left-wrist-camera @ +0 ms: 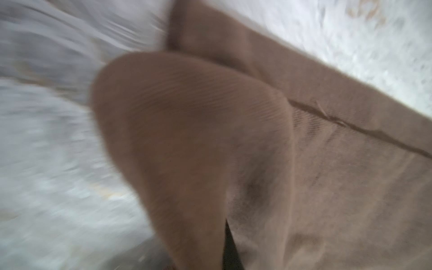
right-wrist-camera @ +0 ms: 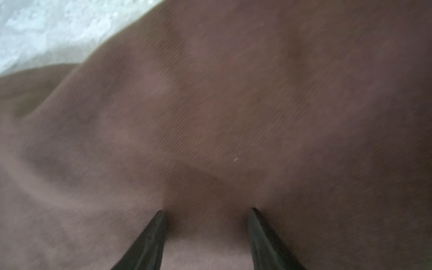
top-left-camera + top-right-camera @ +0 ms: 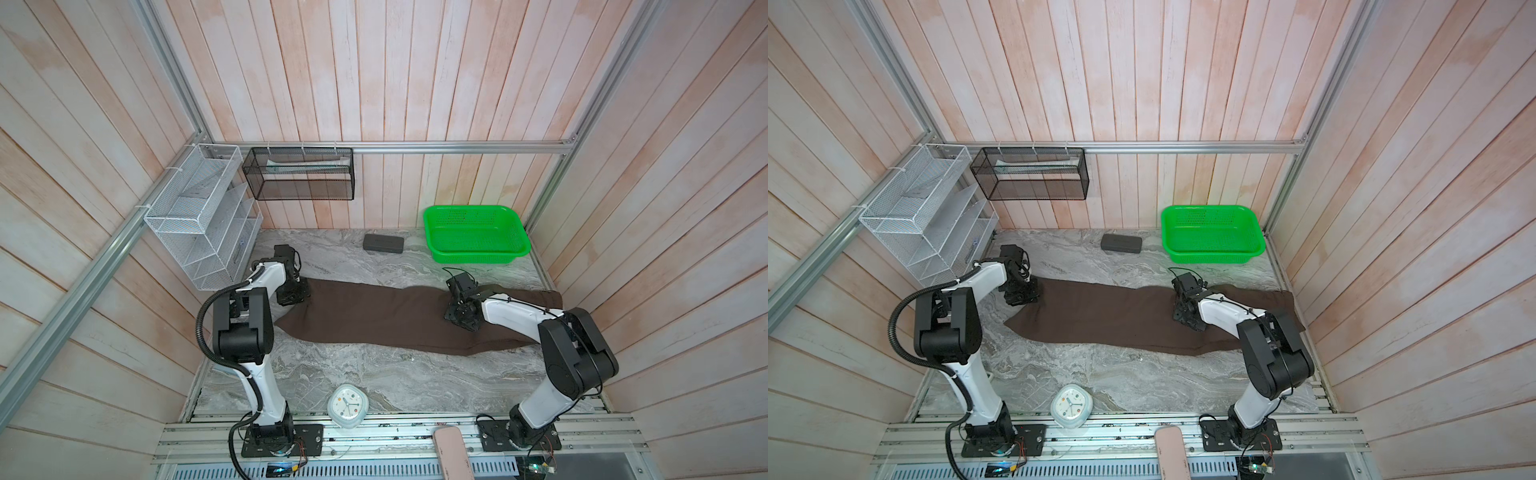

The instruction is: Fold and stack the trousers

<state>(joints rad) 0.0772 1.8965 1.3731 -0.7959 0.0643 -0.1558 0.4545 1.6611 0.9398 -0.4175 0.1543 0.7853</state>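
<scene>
Both top views show the trousers (image 3: 374,320) stretched across the marble table (image 3: 332,374), near the green basket (image 3: 473,239) and in front of it. At their end far from the basket, the left gripper (image 3: 293,296) is closed, pinching a raised fold of cloth. Nearer the basket, the right gripper (image 2: 207,212) rests on the cloth, its 2 fingers (image 2: 149,240) apart. Pale plank walls (image 3: 415,83) surround the table.

Large dark-brown trousers (image 3: 374,316), outstretched flat across the table (image 3: 374,382), left end puckered.
</scene>
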